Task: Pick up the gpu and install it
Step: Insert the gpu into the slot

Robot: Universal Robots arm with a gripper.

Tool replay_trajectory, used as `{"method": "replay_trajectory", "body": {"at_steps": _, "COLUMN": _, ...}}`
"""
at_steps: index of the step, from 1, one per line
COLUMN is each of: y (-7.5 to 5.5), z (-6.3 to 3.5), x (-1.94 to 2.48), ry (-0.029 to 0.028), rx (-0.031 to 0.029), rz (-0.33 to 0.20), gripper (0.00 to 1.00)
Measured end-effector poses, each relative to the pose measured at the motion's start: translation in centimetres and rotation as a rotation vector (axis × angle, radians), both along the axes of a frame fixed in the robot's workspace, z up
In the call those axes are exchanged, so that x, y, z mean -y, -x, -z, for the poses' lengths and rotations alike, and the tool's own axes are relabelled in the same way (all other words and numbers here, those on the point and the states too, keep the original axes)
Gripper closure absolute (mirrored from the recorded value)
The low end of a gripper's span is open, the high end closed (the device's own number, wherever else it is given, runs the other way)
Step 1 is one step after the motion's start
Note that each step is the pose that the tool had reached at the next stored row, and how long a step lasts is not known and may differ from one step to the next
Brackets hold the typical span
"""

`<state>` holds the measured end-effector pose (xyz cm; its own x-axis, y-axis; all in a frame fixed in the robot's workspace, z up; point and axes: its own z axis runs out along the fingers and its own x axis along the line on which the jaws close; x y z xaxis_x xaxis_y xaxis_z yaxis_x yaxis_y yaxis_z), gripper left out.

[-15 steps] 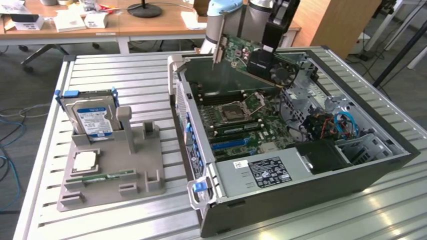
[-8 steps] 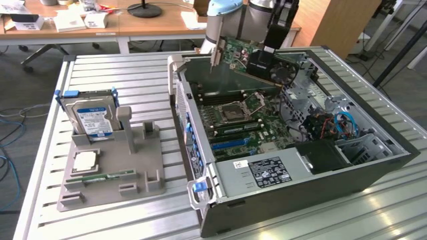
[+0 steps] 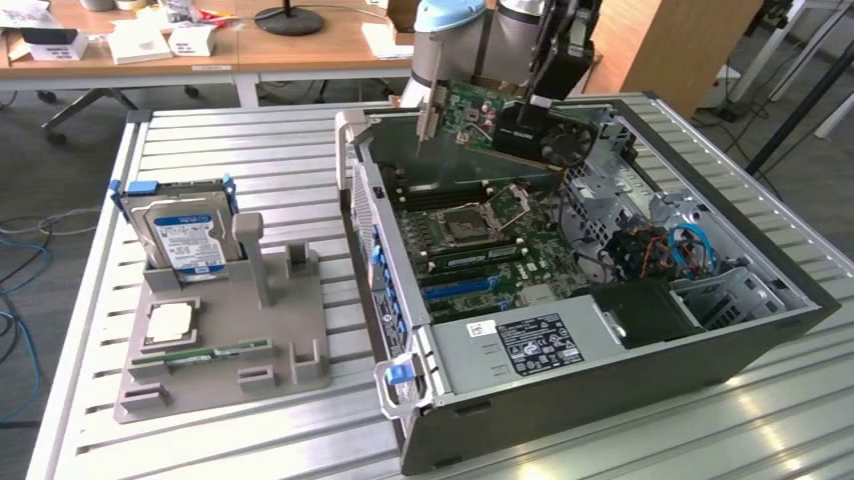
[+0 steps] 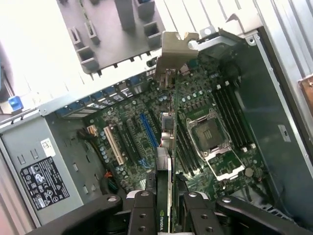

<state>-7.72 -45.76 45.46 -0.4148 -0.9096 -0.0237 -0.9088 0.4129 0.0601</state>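
As the exterior view runs from its left, a slatted metal table [image 3: 240, 130] carries a grey fixture [image 3: 187, 385]. A blue-labelled hard drive [image 3: 187, 240] stands upright in the fixture's far slot. Nearer the camera a square processor chip [image 3: 171, 320] lies flat on it, and a narrow green RAM stick [image 3: 207, 352] lies just in front of the chip.

Beside the fixture, toward the middle, sits the computer case [image 3: 641, 370], lying on its side with the panel off. Its motherboard [image 3: 461, 255] faces up, the CPU socket [image 3: 470, 226] empty and its latch raised. A grey power supply [image 3: 527, 345] fills the near end of the case.

Above the far end of the case hangs the gpu [image 3: 478, 112], held on edge and tilted, clear of the motherboard and not seated in any slot. Its silver bracket [image 3: 430, 115] points down on the exterior view's left end of the card, near the case's rear wall, and its black fan [image 3: 567, 140], at the right end, faces the exterior camera. The arm comes down onto it from above.

In the wrist view the gripper [image 4: 165, 214] shows the grip plainly — the two black fingers [image 4: 142, 215] are drawn in narrow, one against each face of the card, pinching its upper edge. From there the card runs edge-on over the board, between the expansion slots and the socket.

Furthest toward the exterior view's right, blue cables [image 3: 687, 245] loop inside the drive bay.
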Motion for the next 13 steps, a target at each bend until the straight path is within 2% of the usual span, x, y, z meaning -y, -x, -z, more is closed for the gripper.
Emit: {"method": "replay_trajectory", "body": {"at_steps": 13, "y": 0.0, "z": 0.14, "x": 0.0, "ry": 0.0, "rx": 0.0, "rz": -0.237, "gripper": 0.74}}
